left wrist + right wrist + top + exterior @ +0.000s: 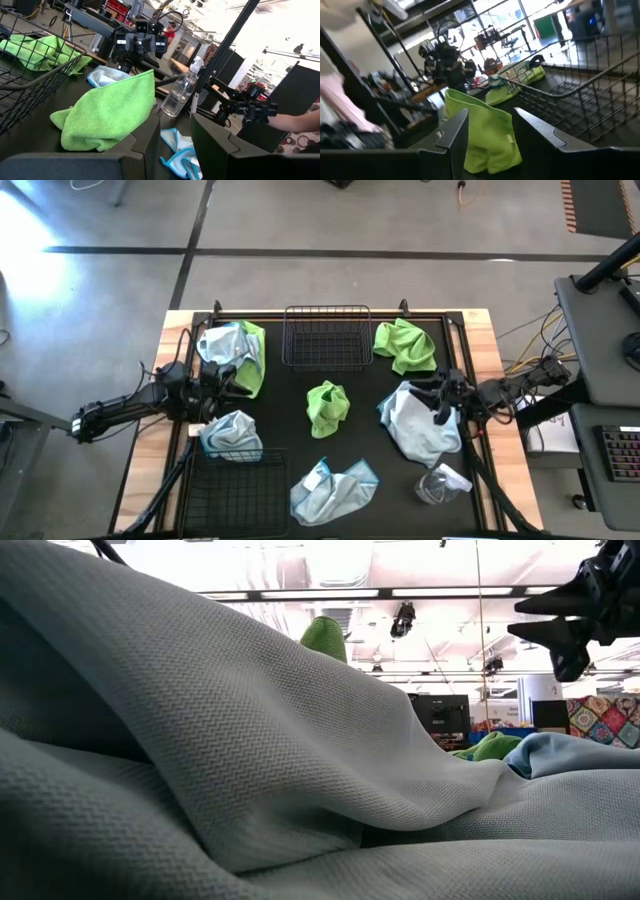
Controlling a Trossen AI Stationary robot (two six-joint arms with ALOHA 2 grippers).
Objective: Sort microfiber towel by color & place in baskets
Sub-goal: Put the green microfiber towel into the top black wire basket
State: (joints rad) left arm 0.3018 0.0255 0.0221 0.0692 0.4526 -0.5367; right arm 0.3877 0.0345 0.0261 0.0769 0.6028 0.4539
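Observation:
Several microfiber towels lie on the black mat. A lime green one (327,407) is crumpled at the centre, another (405,345) lies far right, and a green and pale blue pile (235,350) lies far left. Pale blue towels lie at the right (420,425), the near centre (335,490) and the near left (230,435), the last on a basket's rim. One black wire basket (327,338) stands far centre and another (235,495) near left. My left gripper (225,380) (175,135) and my right gripper (435,395) (490,120) are open, level and empty, facing the centre towel (110,112) (487,135).
A clear spray bottle (440,485) (182,90) stands near the table's right front corner. The pale blue towel (250,770) at the front fills most of the low view. A person's forearm (300,122) shows beyond the table.

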